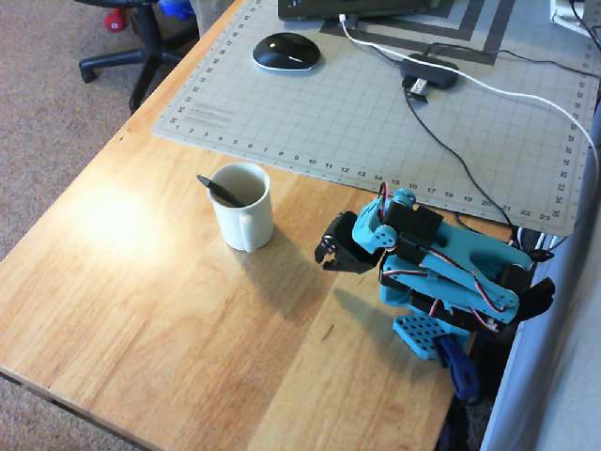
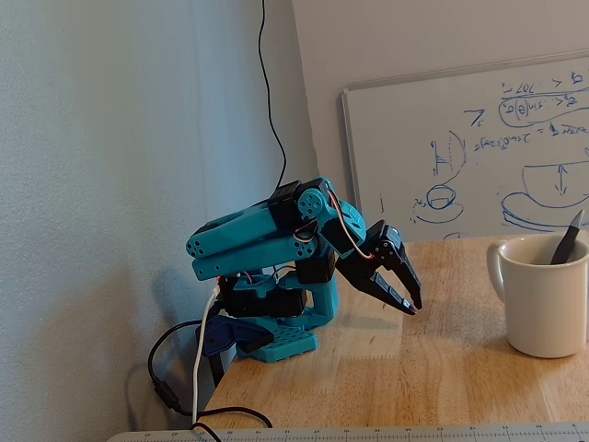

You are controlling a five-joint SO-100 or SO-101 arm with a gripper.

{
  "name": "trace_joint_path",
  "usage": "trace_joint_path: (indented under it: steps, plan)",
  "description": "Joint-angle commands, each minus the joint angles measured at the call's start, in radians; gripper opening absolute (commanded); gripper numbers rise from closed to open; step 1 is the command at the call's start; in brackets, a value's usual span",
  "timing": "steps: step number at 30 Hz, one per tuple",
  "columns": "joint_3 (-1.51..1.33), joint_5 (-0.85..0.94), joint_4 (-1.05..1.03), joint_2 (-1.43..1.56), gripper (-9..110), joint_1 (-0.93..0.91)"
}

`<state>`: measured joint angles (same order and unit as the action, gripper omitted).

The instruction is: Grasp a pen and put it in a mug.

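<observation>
The cream-white mug (image 1: 243,207) stands on the wooden table, handle toward the near edge; it also shows at the right edge of the fixed view as the mug (image 2: 545,295). The black pen (image 1: 218,191) leans inside it, its upper end sticking out over the rim to the left; in the fixed view the pen (image 2: 568,239) pokes up above the rim. My gripper (image 1: 325,256) is folded back by the blue arm's base, well right of the mug and pointing down at the table. In the fixed view the gripper (image 2: 413,305) has its fingertips together, holding nothing.
A grey cutting mat (image 1: 376,103) covers the far part of the table, with a black mouse (image 1: 285,51), a USB hub (image 1: 429,72) and cables on it. The arm's base (image 1: 451,301) sits at the table's right edge. A whiteboard (image 2: 469,157) leans behind.
</observation>
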<state>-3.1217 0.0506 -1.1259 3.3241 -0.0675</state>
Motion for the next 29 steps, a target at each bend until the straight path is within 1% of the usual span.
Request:
trace_joint_path:
  steps: [1,29]
  plan:
    - [0.011,0.008,-0.003,0.018,3,-0.006]
    - [0.006,-0.008,-0.043,0.012,3,-0.005]
